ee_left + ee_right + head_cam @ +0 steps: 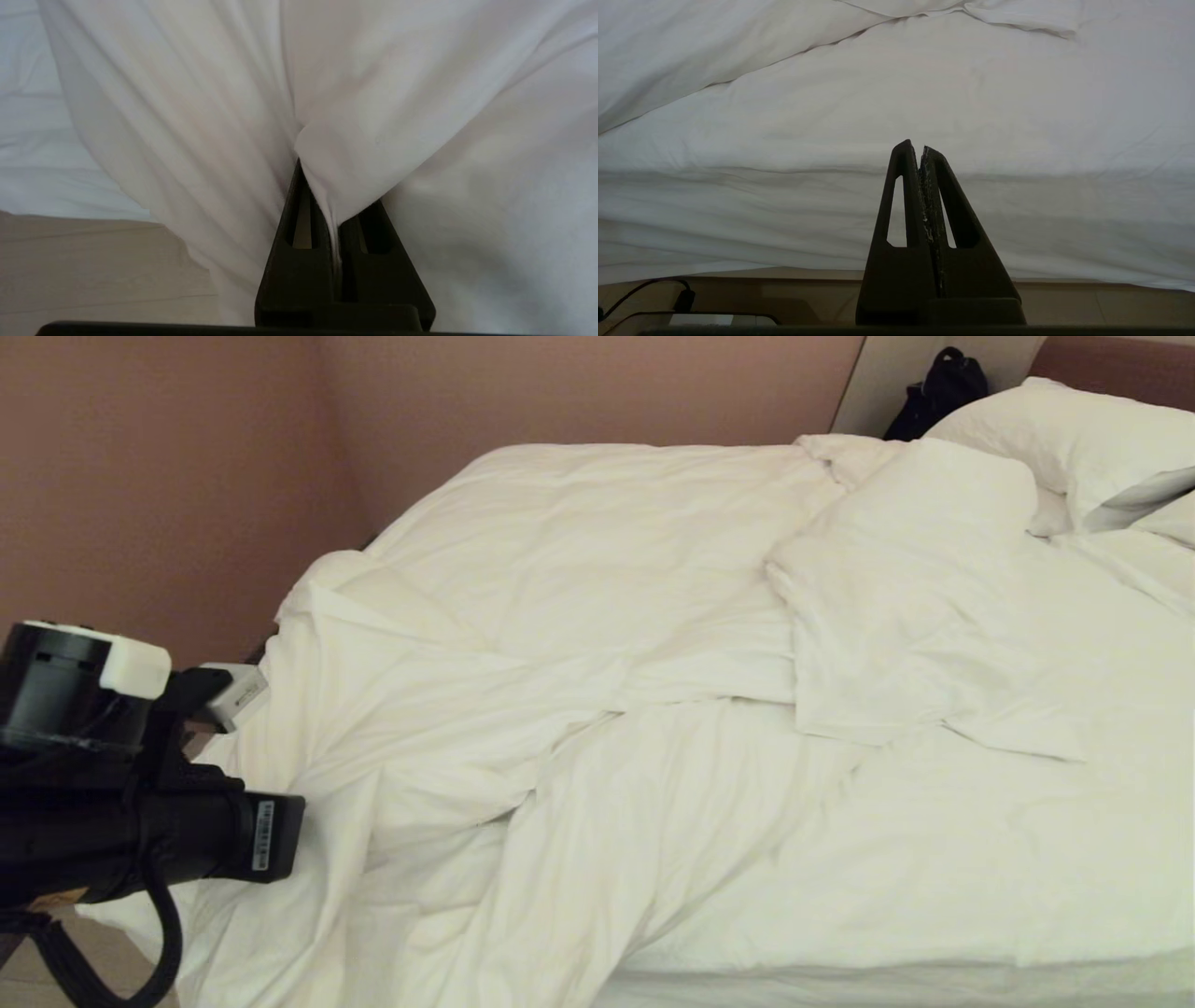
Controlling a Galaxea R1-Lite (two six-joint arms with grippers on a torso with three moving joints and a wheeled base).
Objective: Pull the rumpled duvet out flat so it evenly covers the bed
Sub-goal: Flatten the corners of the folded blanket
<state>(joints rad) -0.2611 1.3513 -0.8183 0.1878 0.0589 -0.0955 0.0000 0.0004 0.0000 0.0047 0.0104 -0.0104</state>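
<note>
The white duvet [579,644] lies rumpled over the bed [840,989], bunched in deep folds toward the near left corner. A flap hangs over that corner. My left arm [187,840] reaches in from the lower left, and its fingers are hidden in the head view. In the left wrist view my left gripper [327,196] is shut on a pinched fold of the duvet [373,116], which drapes over one finger. My right gripper [920,147] is shut with nothing in it. It points at the side of the bed, where the bottom sheet covers the mattress.
White pillows [1074,439] lie at the head end, far right, with a black bag [938,387] behind them. A pinkish-brown wall [140,476] runs close along the bed's far left side. Wooden floor [93,270] shows below the held cloth. A black cable [654,289] lies on the floor.
</note>
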